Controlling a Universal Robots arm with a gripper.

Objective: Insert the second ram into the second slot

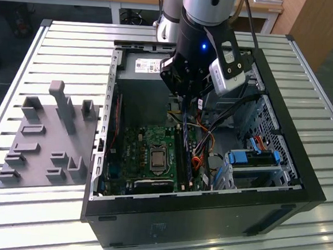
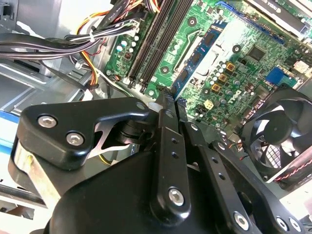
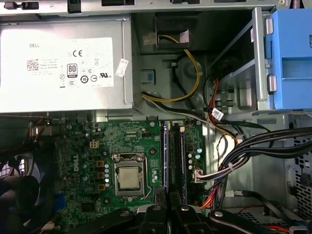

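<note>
My gripper [image 1: 186, 106] hangs inside the open computer case [image 1: 300, 169], above the motherboard's memory slots [image 1: 190, 161]. Its black fingers [image 2: 165, 109] are pressed together on the second ram [image 3: 165, 156], a thin blue stick seen edge-on. The stick [image 2: 187, 70] runs out from the fingertips along the green board. In the first wrist view the gripper [image 3: 168, 200] lines the stick up beside the dark slots [image 3: 178, 161]. In the exterior view the stick [image 1: 185, 139] shows as a thin blue line under the fingers. I cannot tell whether its lower edge touches a slot.
A silver power supply [image 3: 63, 63] fills the case's far end. The processor socket [image 3: 129, 178] lies beside the slots, and a black fan [image 2: 278, 131] sits close by. Cable bundles [image 3: 243, 151] and a blue drive-bay latch [image 3: 292, 58] crowd the other side. A grey fixture [image 1: 46, 134] sits outside, at the exterior view's left.
</note>
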